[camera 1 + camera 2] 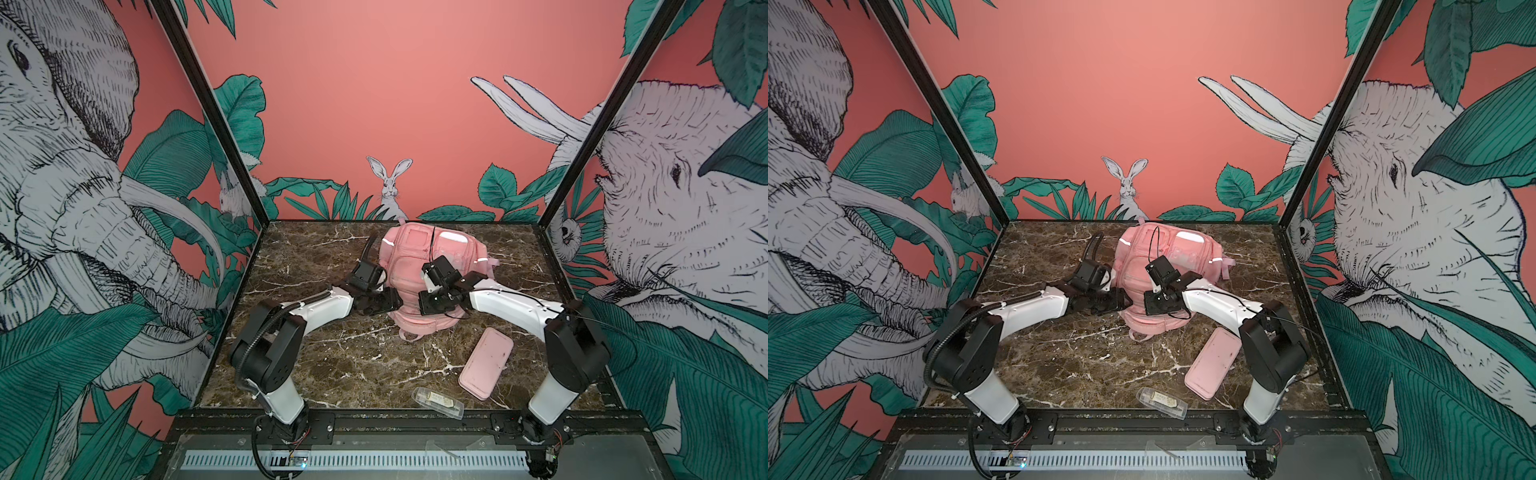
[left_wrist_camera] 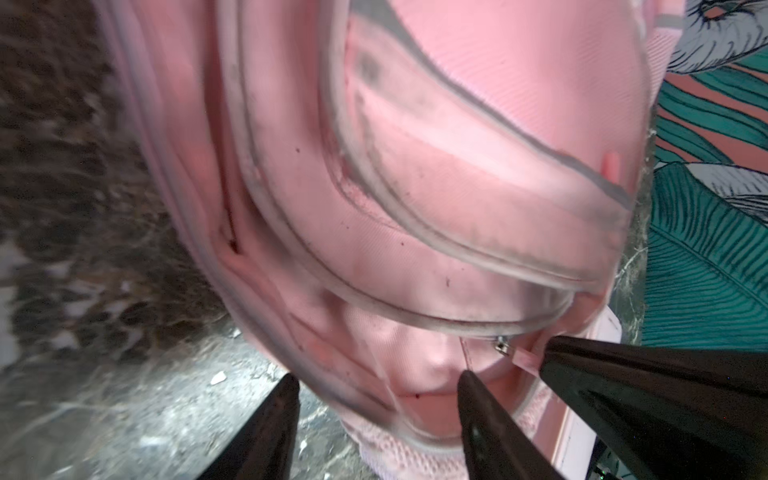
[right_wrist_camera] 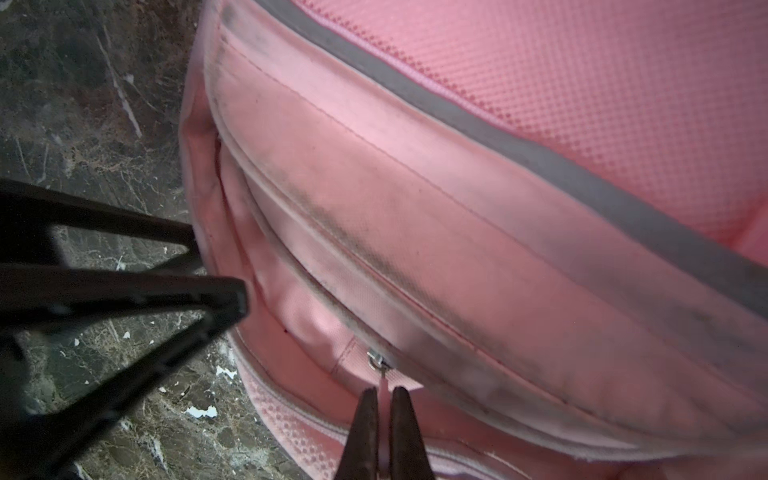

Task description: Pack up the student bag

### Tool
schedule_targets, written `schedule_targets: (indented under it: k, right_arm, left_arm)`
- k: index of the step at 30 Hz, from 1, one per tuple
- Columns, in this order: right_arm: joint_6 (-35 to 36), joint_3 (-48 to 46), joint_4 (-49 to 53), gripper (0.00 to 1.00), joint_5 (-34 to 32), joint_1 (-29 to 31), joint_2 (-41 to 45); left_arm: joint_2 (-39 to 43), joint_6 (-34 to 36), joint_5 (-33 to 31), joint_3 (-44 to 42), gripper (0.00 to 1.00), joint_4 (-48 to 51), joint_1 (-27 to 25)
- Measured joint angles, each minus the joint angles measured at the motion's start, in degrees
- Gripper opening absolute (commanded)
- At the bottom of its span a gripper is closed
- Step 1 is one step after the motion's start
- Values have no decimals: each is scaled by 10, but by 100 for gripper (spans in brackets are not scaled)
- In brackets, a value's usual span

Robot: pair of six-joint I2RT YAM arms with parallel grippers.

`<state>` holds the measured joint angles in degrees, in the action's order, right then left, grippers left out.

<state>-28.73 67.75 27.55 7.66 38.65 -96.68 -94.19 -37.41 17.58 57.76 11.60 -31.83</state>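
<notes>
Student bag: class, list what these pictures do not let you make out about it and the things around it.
- Bag lower front: both top views, hidden behind the arms.
- Bag's inside: no view looks in.
- Clear case contents: top views, too small.
- Zip pull end: right wrist view, hidden in the shut right gripper.

Left front marble [image 1: 353, 370] lies open; student bag [image 1: 409, 257] fills rear middle.

No legible txt anywhere, label [image 1: 436, 401] inside clear box [image 1: 419, 395] at table's front edge too small to read.
</notes>
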Motion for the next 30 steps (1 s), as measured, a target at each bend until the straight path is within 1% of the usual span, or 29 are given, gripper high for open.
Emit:
schedule_targets:
  k: [3, 6, 11, 14, 17, 20, 23, 25, 26, 28, 29, 30]
  right_arm:
    - [0, -14, -1, 0, -4, -4, 19]
    - [2, -22, 2, 0, -6, -10, 31]
    - [9, -25, 9, 0, -7, -23, 32]
    - [12, -29, 13, 0, -9, -32, 36]
    - [15, -39, 19, 0, -10, -43, 53]
    - [17, -45, 25, 0, -13, -51, 67]
    - [19, -47, 27, 0, -13, -55, 71]
    - [20, -49, 27, 0, -13, -56, 71]
    - [20, -50, 28, 0, -13, -56, 71]
    - [20, -50, 30, 0, -13, -58, 71]
    - [20, -50, 30, 0, -13, -58, 71]
    - [20, -50, 30, 0, -13, -58, 71]
  left_arm:
    - [19, 32, -10, 31, 65, 23, 37]
    - [2, 61, -15, 91, 66, 46, 62]
    - [-106, 101, 17, 244, 65, 67, 62]
    - [-175, 116, 34, 306, 64, 83, 61]
    - [-234, 128, 45, 345, 60, 105, 60]
    - [-272, 135, 57, 365, 56, 121, 60]
    - [-296, 133, 80, 378, 48, 123, 59]
    - [-304, 126, 99, 380, 39, 116, 59]
    - [-306, 123, 105, 380, 31, 112, 60]
    - [-307, 111, 117, 379, 13, 101, 60]
    - [-307, 105, 122, 377, 5, 94, 60]
    - [-307, 99, 124, 374, 0, 85, 60]
